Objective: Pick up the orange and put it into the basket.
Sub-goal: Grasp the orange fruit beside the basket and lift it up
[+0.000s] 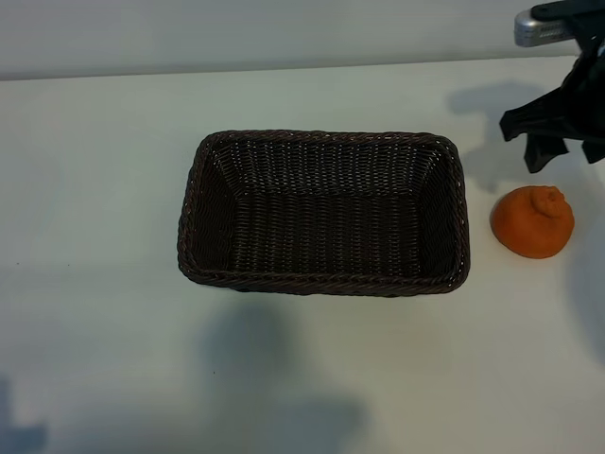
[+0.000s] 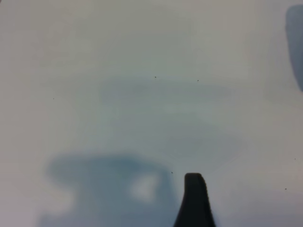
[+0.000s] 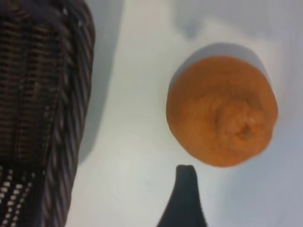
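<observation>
Reach step: right claw [image 1: 565, 142] wide, empty, above orange [image 1: 532, 221].
Next I drop, close; basket [image 1: 321, 282] empty; left claw [image 2: 194, 201] wide, idle.

Plain white table [image 1: 104, 312] with soft grey shadows, a pale wall [image 1: 236, 33] behind.

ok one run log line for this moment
orange: on table right of basket, not gripped | basket: empty | right gripper: open, above orange | left gripper: open, idle over bare table
</observation>
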Controlling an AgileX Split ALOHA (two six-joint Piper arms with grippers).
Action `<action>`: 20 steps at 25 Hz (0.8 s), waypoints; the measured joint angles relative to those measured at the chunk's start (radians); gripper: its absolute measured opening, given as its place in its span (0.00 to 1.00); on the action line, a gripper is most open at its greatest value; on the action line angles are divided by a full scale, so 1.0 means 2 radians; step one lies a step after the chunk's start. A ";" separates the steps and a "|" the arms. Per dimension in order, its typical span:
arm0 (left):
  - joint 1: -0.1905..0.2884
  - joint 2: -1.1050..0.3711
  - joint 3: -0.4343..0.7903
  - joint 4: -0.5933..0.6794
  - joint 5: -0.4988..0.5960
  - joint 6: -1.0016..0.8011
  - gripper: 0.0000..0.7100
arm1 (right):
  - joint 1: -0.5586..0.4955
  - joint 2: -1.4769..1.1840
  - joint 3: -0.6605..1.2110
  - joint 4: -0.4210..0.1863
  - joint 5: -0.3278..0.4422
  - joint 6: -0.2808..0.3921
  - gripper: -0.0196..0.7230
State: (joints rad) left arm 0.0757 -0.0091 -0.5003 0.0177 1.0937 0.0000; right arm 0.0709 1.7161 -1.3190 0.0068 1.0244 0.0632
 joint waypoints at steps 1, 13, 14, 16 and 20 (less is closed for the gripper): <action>0.000 0.000 0.000 0.000 0.000 0.000 0.78 | 0.000 0.003 0.000 0.000 -0.002 0.004 0.79; 0.000 0.000 0.000 0.000 0.000 0.000 0.78 | -0.006 0.058 0.000 0.003 -0.023 0.038 0.79; 0.000 0.000 0.000 0.000 0.000 0.000 0.78 | -0.007 0.063 0.000 0.001 -0.023 0.039 0.79; 0.000 0.000 0.000 0.000 0.000 0.000 0.78 | -0.007 0.068 0.000 -0.003 -0.025 0.039 0.79; 0.000 0.000 0.000 0.000 0.000 -0.003 0.78 | -0.007 0.079 0.000 -0.009 -0.026 0.040 0.79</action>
State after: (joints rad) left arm 0.0757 -0.0091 -0.5003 0.0177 1.0937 -0.0054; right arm 0.0569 1.8740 -1.3190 -0.0106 0.9726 0.1427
